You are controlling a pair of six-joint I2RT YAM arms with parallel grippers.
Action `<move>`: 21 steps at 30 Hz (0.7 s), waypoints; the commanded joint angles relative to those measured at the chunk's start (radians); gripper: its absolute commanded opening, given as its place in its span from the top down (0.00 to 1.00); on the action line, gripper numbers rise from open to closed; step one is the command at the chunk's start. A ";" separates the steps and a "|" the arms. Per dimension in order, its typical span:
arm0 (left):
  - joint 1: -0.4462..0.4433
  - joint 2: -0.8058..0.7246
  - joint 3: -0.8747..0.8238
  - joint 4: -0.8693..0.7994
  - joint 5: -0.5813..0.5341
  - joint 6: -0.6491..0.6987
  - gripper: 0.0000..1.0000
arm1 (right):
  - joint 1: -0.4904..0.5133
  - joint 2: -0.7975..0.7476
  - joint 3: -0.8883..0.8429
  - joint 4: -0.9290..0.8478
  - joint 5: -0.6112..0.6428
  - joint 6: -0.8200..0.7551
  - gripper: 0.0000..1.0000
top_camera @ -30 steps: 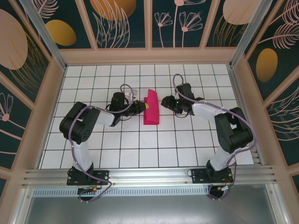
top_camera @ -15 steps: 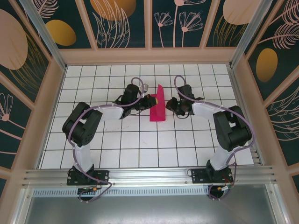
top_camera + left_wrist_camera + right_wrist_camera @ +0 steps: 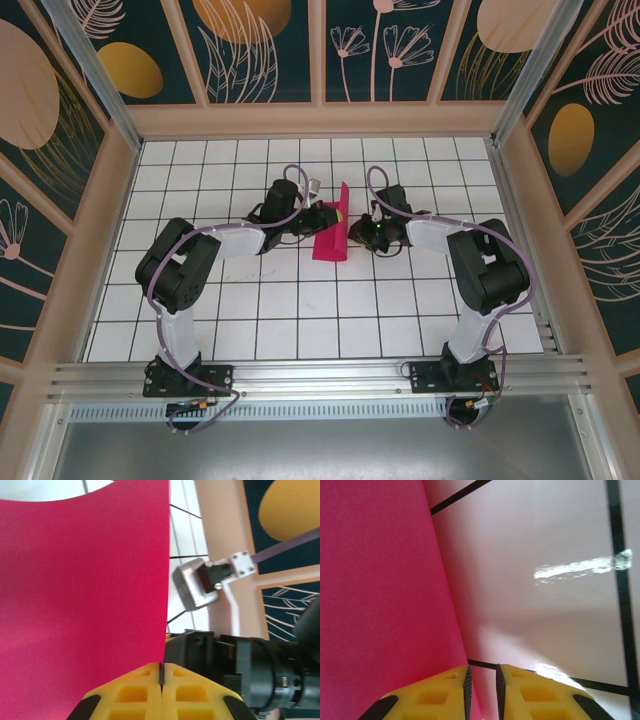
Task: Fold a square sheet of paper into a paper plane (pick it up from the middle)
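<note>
The square sheet of paper [image 3: 333,238] is magenta-pink, bent over with one side lifted at the middle of the table. My left gripper [image 3: 322,215] holds it from the left. In the left wrist view the yellow fingers [image 3: 130,690] are pressed together on the paper's [image 3: 85,580] right edge, at the left gripper's [image 3: 161,672] tips. My right gripper [image 3: 352,233] is against the paper from the right. Its [image 3: 481,687] jaws stand a narrow gap apart, and the paper's [image 3: 380,590] lower edge runs into that gap.
The white gridded table [image 3: 300,300] is boxed in by wooden walls [image 3: 320,120] on three sides. The right arm's grey wrist camera [image 3: 200,582] and black wrist body hang close beside the paper. Both arms reach inward and nearly meet.
The left gripper carried the paper rightward and lifted it a little. The right gripper moved down beside the paper, and its jaws narrowed.
</note>
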 commanded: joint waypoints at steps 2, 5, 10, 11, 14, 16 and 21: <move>-0.005 0.018 -0.008 0.104 0.061 -0.040 1.00 | -0.017 -0.004 -0.006 0.026 -0.021 -0.026 0.75; -0.005 0.013 0.007 -0.007 -0.007 0.030 1.00 | -0.040 -0.043 -0.021 -0.019 0.062 -0.039 0.73; -0.004 0.026 0.015 -0.107 -0.077 0.097 1.00 | -0.072 -0.108 -0.049 -0.021 0.098 -0.052 0.66; -0.004 0.031 0.018 -0.124 -0.089 0.111 1.00 | -0.074 -0.113 -0.053 -0.007 0.086 -0.055 0.64; -0.001 0.042 0.025 -0.170 -0.133 0.146 1.00 | -0.074 -0.109 -0.054 0.029 0.024 -0.062 0.56; 0.005 0.049 0.035 -0.213 -0.169 0.168 1.00 | -0.068 -0.099 -0.045 0.042 -0.009 -0.074 0.50; 0.022 0.062 0.044 -0.277 -0.222 0.216 1.00 | -0.050 -0.049 0.011 0.021 -0.021 -0.110 0.40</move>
